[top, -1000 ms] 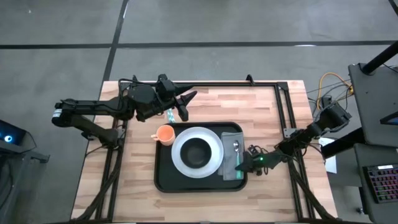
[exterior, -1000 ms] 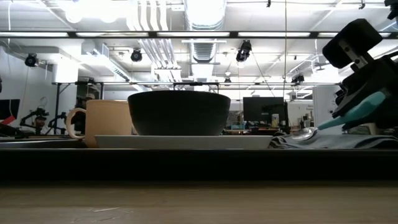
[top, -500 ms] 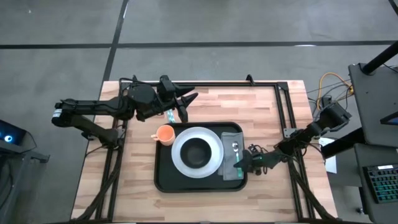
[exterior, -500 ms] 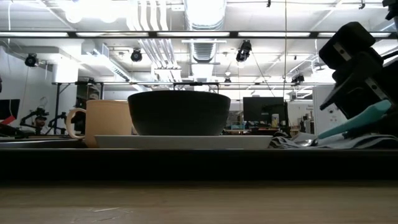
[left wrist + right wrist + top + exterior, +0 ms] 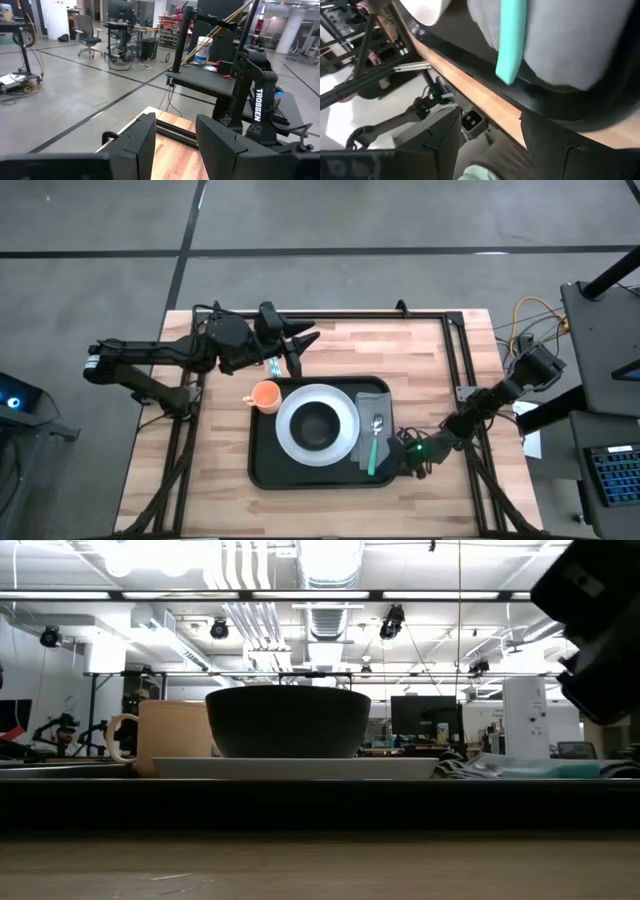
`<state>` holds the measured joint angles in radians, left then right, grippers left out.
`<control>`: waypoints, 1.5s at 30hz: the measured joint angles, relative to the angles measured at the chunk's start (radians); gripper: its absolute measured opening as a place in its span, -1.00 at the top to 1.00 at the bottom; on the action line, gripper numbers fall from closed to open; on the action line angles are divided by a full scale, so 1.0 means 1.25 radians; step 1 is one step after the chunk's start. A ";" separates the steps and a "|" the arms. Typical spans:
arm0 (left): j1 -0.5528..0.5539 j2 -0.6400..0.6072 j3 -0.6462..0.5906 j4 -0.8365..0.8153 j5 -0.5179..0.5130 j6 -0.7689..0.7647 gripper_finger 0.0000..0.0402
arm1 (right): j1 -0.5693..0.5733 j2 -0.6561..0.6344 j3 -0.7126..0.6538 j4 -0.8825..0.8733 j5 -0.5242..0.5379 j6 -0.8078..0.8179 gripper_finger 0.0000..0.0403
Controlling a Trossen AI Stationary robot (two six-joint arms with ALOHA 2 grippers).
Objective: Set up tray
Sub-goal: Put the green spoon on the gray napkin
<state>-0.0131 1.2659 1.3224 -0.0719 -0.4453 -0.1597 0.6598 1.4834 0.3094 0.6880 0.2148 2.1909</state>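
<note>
The black tray [image 5: 262, 465] lies mid-table. On it a white plate [image 5: 345, 442] carries a black bowl [image 5: 317, 423], and an orange cup [image 5: 265, 395] stands at its far left corner. A grey napkin [image 5: 385, 402] covers the tray's right side. A spoon with a teal handle [image 5: 374, 448] lies along the napkin, bowl end toward the far edge. My right gripper [image 5: 405, 452] is open just off the tray's near right corner, behind the handle's end [image 5: 511, 45] and apart from it. My left gripper [image 5: 300, 345] hovers open and empty near the table's far edge.
A small teal thing [image 5: 272, 365] lies on the wood under my left arm, beyond the cup. A black frame rail [image 5: 350, 314] runs along the far edge and another down the right side. Bare wood lies left and near of the tray.
My right gripper has opened and let go of the spoon's teal handle. It has drawn back toward the table's near right corner and risen a little. The handle, held up off the napkin before, has dropped flat onto it.
</note>
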 joint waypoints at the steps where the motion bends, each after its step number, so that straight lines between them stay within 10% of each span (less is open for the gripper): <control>1: 0.000 0.000 0.000 0.000 0.001 0.000 0.40 | 0.003 0.000 0.000 0.003 0.001 0.004 0.05; 10: 0.000 0.002 0.000 0.001 0.001 0.000 0.40 | -0.023 -0.062 0.014 0.000 -0.009 -0.033 0.05; 23: 0.001 0.002 -0.003 -0.005 0.001 0.000 0.40 | -0.201 -0.083 0.196 -0.417 -0.136 -0.437 0.35; 31: 0.001 0.002 -0.008 -0.013 0.001 0.002 0.40 | -0.203 -0.054 0.221 -0.442 -0.135 -0.477 0.92; 45: 0.001 0.002 -0.009 -0.012 0.002 0.003 0.40 | -0.225 -0.018 0.210 -0.526 -0.155 -0.503 0.96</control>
<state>-0.0116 1.2690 1.3106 -0.0872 -0.4433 -0.1557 0.3792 1.4603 0.5722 0.0299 0.0212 1.5624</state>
